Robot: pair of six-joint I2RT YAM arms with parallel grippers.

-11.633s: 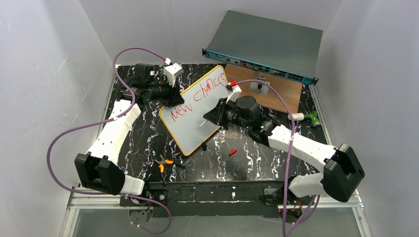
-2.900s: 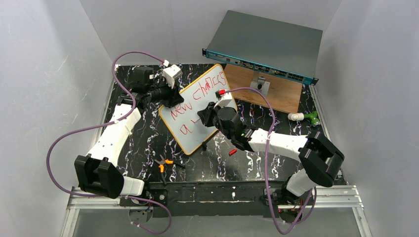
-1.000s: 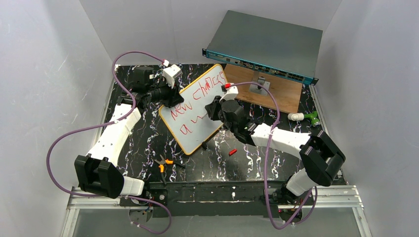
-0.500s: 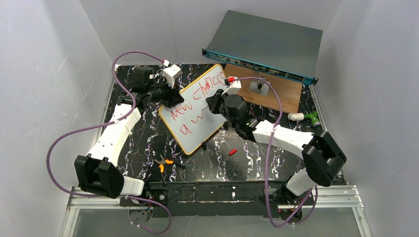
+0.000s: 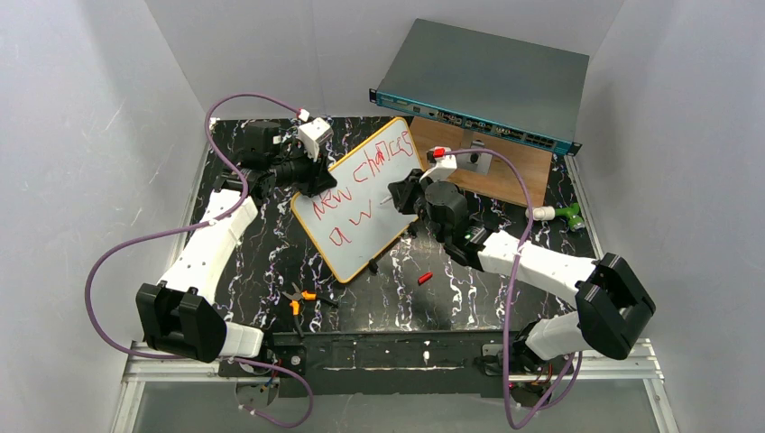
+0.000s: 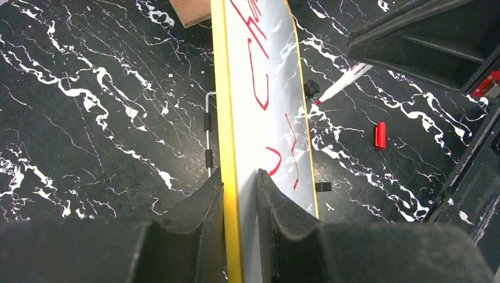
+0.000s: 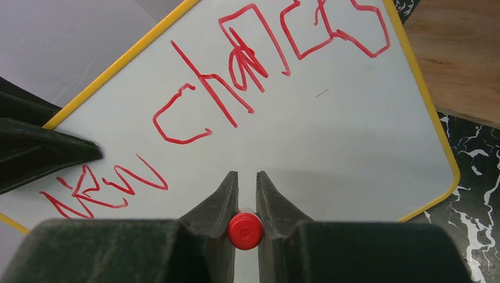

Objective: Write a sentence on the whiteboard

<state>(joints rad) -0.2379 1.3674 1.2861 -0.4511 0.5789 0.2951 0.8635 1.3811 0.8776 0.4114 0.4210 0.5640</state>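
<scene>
Your right gripper (image 7: pixel 247 177) clenches the marker (image 7: pixel 245 230), tip by the whiteboard (image 5: pixel 361 251) propped mid-table. The sentence (image 7: pixel 236 65) reads "new chances / aw"; next, add "ait" rightward with light pressure. Beyond, your left gripper (image 6: pixel 239 177) pinches the rim.

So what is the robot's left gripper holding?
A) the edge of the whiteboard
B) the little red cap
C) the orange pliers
A: in the left wrist view the left gripper pinches the yellow rim of the whiteboard, one finger on each side.
</scene>
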